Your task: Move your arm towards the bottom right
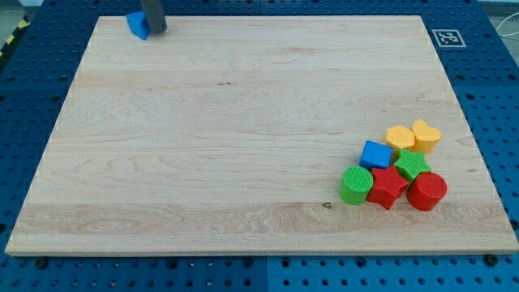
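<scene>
My tip [156, 30] stands at the view's top left, on the wooden board [243, 146], touching the right side of a small blue block [137, 24]. At the view's lower right lies a tight cluster: a blue cube [375, 154], a yellow block [400, 137], a yellow heart-shaped block [426, 135], a green star-shaped block [412, 165], a green cylinder [356, 185], a red star-shaped block [387, 188] and a red cylinder [426, 191]. The tip is far from this cluster.
A black-and-white marker tag [448, 37] sits at the board's top right corner. A blue perforated table [495, 97] surrounds the board.
</scene>
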### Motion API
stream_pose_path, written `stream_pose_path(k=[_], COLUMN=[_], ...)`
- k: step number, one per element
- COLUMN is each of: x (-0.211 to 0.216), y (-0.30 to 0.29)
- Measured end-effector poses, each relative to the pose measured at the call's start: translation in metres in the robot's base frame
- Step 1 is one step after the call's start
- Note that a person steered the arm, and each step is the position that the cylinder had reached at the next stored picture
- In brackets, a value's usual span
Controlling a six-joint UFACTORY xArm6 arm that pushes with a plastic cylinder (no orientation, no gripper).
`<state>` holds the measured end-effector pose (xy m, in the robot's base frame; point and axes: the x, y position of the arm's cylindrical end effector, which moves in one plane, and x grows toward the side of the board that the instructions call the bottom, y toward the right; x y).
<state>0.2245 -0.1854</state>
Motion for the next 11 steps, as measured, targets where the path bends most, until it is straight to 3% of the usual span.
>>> stream_pose_path(k=[1,3,6,8,9,11], x=[0.017,0.099,0.295,0.391,0.394,0.392], y=[0.000,0.027,0.091,0.222,0.239,0.399])
